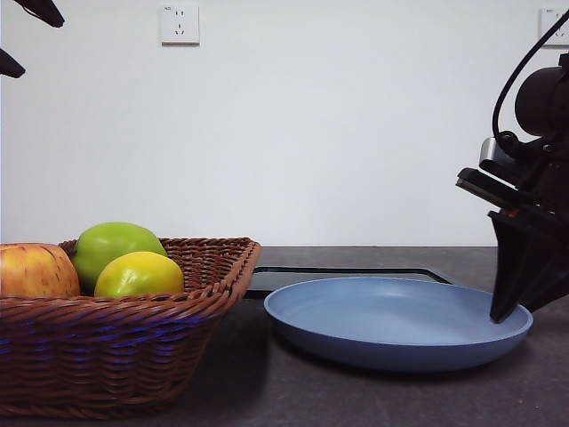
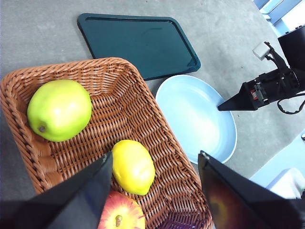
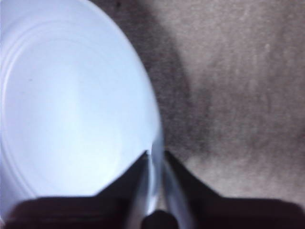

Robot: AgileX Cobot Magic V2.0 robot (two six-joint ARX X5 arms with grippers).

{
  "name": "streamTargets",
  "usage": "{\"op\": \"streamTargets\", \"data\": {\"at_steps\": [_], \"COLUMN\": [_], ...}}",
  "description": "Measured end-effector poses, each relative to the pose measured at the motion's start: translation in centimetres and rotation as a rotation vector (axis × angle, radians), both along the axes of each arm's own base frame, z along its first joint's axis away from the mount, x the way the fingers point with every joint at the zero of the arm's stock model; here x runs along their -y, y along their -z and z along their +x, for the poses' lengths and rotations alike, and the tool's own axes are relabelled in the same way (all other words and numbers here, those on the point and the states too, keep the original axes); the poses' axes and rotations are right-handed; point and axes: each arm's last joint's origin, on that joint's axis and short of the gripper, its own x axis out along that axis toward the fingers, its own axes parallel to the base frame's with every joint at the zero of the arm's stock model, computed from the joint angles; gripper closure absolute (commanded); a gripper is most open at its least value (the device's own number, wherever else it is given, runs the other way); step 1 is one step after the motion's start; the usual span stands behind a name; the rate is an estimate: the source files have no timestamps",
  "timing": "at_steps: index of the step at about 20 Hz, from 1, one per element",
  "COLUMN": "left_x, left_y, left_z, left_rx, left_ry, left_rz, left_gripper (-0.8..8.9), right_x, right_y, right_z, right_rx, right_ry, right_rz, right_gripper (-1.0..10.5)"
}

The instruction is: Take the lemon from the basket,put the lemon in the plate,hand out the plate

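Note:
The yellow lemon (image 1: 139, 274) (image 2: 133, 166) lies in the brown wicker basket (image 1: 116, 347) (image 2: 143, 95) on the left. My left gripper (image 2: 155, 156) hangs open high above the basket, the lemon showing between its jaws far below; in the front view only its black tips (image 1: 18, 36) show at the top left corner. The blue plate (image 1: 391, 325) (image 2: 195, 114) (image 3: 71, 105) sits right of the basket with nothing on it. My right gripper (image 1: 502, 311) (image 2: 221, 109) (image 3: 155, 155) is at the plate's right rim, its jaws closed on the rim from both sides.
A green apple (image 1: 116, 245) (image 2: 59, 109) and a red-yellow apple (image 1: 36, 269) (image 2: 121, 214) share the basket with the lemon. A flat dark tray (image 1: 347, 271) (image 2: 138, 43) lies behind the plate. A white wall closes the back.

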Motion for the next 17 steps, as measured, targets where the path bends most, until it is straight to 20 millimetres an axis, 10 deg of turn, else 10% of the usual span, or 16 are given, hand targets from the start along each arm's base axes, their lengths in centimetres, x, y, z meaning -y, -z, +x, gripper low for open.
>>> {"op": "streamTargets", "data": {"at_steps": [17], "left_x": [4.4], "left_y": [2.1], "left_z": [1.7], "left_rx": [-0.144], "left_ry": [0.089], "left_rz": [0.061], "left_gripper": [4.11], "right_x": [1.6], "right_y": [-8.9], "right_z": [-5.0], "right_rx": [0.275], "right_ry": [0.042], "right_rz": [0.039], "right_gripper": [9.4]}}
